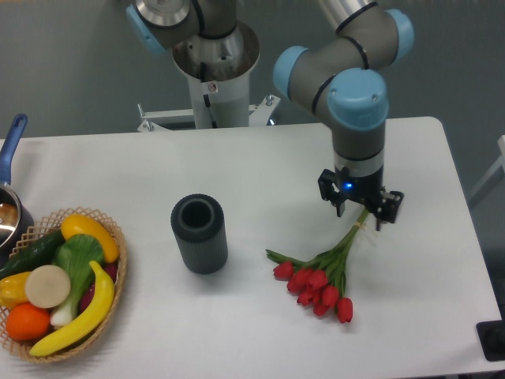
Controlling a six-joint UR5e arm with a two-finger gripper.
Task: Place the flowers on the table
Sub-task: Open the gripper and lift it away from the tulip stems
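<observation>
The flowers [319, 280], red tulip buds on thin green stems, lie flat on the white table [260, 174] right of centre, buds toward the front, stem ends pointing up-right. My gripper [360, 210] hovers over the stem ends, its fingers [341, 202] spread apart on either side of the stems, so it is open. The stems run up between the fingers, and I cannot tell whether any finger touches them.
A dark grey ribbed cylinder vase [200, 234] stands upright left of the flowers. A wicker basket [110, 308] of toy fruit and vegetables sits at the front left. A pot with a blue handle [11, 140] is at the left edge.
</observation>
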